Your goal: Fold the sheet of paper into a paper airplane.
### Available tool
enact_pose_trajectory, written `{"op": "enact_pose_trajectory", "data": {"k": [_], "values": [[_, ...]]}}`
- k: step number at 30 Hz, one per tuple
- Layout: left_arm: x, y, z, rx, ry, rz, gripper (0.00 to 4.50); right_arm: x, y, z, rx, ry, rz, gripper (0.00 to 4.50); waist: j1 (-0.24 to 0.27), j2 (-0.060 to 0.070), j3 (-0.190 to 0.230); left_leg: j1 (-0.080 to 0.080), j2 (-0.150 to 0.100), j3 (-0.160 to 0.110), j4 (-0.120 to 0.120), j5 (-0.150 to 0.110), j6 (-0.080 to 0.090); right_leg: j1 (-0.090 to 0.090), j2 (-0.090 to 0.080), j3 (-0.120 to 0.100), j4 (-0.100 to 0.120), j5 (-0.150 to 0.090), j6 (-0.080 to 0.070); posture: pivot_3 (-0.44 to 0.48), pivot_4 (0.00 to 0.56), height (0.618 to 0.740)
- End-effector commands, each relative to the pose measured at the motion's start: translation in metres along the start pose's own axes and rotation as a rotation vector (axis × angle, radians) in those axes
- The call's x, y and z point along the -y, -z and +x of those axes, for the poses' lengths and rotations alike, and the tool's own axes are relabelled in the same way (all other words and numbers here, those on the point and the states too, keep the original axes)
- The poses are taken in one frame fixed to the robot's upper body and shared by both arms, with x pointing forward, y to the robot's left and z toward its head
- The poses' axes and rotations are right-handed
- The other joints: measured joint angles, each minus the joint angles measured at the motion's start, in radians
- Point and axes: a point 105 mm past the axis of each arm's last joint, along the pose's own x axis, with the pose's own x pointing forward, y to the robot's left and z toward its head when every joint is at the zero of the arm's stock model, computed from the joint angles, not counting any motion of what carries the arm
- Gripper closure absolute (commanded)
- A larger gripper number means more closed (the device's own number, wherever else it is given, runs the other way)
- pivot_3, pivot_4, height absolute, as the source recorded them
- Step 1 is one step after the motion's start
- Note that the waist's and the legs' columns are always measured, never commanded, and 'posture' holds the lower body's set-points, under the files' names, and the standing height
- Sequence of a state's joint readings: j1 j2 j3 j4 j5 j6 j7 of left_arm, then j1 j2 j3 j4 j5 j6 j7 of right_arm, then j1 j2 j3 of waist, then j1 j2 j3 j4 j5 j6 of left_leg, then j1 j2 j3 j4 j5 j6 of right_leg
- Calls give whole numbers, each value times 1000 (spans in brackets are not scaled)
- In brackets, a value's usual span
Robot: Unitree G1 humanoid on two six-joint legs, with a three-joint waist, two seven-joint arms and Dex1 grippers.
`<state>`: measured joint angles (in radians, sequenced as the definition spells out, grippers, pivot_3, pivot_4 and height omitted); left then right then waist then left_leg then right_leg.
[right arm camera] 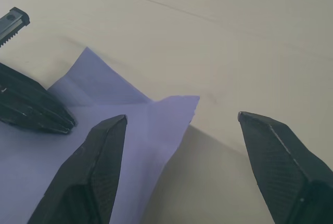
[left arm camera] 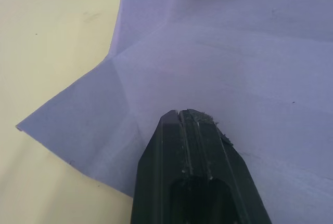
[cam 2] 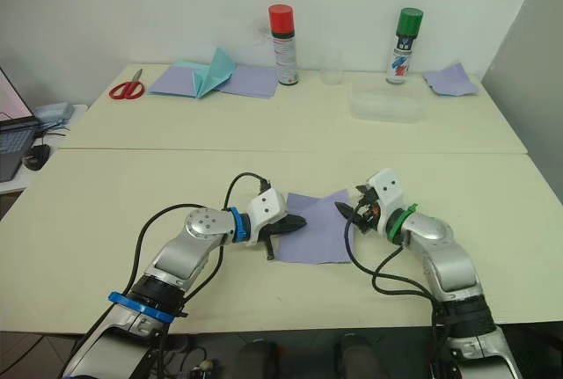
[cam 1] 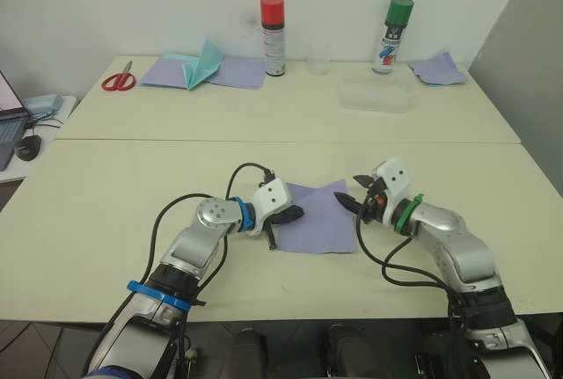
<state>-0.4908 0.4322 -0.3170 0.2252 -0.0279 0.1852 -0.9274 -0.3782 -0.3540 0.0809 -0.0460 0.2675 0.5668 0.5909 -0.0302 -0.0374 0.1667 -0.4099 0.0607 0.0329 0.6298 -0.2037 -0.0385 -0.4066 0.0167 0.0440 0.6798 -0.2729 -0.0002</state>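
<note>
We see the sheet of paper (cam 1: 318, 217), lavender and creased, lying on the near tabletop (cam 1: 106, 221) between the two grippers, one corner lifted slightly off the surface on the right gripper's side. The left gripper (cam 1: 293, 215) rests on the sheet's left edge with its fingers (left arm camera: 195, 146) pressed together, tips on the paper; whether they pinch the sheet we cannot tell. The right gripper (cam 1: 351, 200) sits at the sheet's raised right corner, its fingers (right arm camera: 99, 156) spread apart, one over the paper and the other over bare tabletop just beside it.

On the far tabletop we find red-handled scissors (cam 1: 119, 79), a teal folded paper shape (cam 1: 202, 65) lying on more lavender sheets (cam 1: 237, 71), a red-capped spray can (cam 1: 274, 36), a clear cup (cam 1: 318, 55), a clear plastic container (cam 1: 376, 95), a green-capped spray can (cam 1: 391, 36) and a crumpled lavender scrap (cam 1: 438, 69). A laptop (cam 1: 9, 124) and a mouse (cam 1: 28, 148) stand at the far left.
</note>
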Motion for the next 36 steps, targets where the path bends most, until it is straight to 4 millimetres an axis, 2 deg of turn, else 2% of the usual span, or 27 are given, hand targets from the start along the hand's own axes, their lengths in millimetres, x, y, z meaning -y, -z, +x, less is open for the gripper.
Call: {"op": "enact_pose_trajectory", "data": {"k": [1, 6, 9, 17, 22, 25, 29, 36], "values": [[8, 19, 5, -78, 28, -22, 4500, 0, -16, 5, 46, -26, 71, 934, 1, 0, 0, 0, 0, 0, 0, 0, 0, 0, 0, 0, 0, 0, 0, 0, 150, 740], [10, 19, 5, -78, 28, -24, 4500, 0, -16, 7, 11, -52, 74, 934, 2, 0, 0, 0, 0, 0, 0, 0, 0, 0, -1, 0, 0, 0, 0, 0, 150, 740], [11, 19, 6, -76, 27, -28, 4500, -1, -12, 7, -11, -61, 69, 1448, 2, 0, 0, 0, 0, 0, 0, 0, 0, 0, -1, 0, 0, 0, 0, 0, 150, 740], [10, 18, 6, -78, 20, -28, 4500, -3, -9, 8, -26, -81, 50, 4459, 2, 0, 0, 0, 0, 0, 0, 0, 0, 0, 0, 0, 0, 0, 0, 0, 150, 740], [10, 18, 6, -79, 21, -29, 4500, -13, -15, 7, 11, -126, -95, 4485, 1, 0, 0, 0, 0, 0, 0, 0, 0, 0, -1, 0, 0, 0, 0, 0, 150, 740], [10, 18, 6, -78, 23, -30, 4500, -26, -7, 6, -1, -192, -237, 4485, 2, 0, 0, 0, -1, 0, 0, 0, 0, 0, 0, 0, 0, 0, 0, 0, 150, 740], [9, 18, 7, -78, 22, -28, 4500, -38, 5, 6, -29, -246, -248, 4485, 1, 0, 0, 0, 0, 0, 0, 0, 0, 0, 0, 0, -1, 0, 0, 0, 150, 740], [9, 17, 8, -78, 24, -28, 4500, -36, 14, 8, -73, -239, -357, 4485, 1, 0, 0, 0, 0, 0, 0, 0, 0, 0, 0, -1, -1, 0, 0, 0, 150, 740]]}}
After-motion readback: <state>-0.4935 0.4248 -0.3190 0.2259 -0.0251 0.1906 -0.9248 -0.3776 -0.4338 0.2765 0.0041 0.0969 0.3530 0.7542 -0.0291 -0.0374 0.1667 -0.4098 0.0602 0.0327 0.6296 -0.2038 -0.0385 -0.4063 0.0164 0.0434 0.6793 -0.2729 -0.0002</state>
